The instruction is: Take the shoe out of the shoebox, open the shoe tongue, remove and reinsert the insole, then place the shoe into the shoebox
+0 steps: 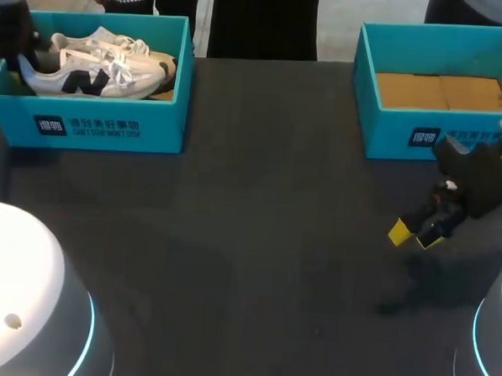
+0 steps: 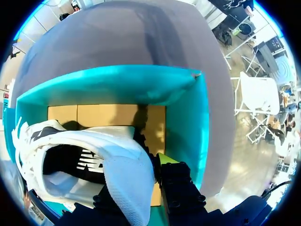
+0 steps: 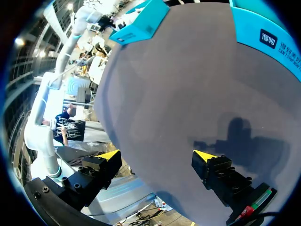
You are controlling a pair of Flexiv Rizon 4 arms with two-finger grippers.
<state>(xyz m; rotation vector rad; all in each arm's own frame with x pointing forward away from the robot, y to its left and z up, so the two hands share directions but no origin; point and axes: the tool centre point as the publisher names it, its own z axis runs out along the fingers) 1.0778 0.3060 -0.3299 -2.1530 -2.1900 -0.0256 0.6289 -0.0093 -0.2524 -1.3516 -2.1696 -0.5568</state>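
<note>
A white sneaker [image 1: 88,77] with a dark side logo lies in the teal shoebox [image 1: 111,126] at the table's far left, with a second white shoe [image 1: 107,44] behind it. My left gripper [image 1: 23,65] is down at that box's left end. In the left wrist view the left gripper [image 2: 141,169] is shut on the heel collar of the sneaker [image 2: 94,155], inside the shoebox [image 2: 141,84] above its cardboard floor. One yellow fingertip [image 2: 164,159] shows outside the heel; the other is hidden in the shoe. My right gripper [image 1: 417,235] [image 3: 157,155] hangs open over bare table, holding nothing.
A second teal box [image 1: 389,128] with only a cardboard floor stands at the far right, just behind my right arm. Dark tabletop [image 1: 266,222] stretches between the two boxes. Two white robot bases [image 1: 17,310] stand at the near corners.
</note>
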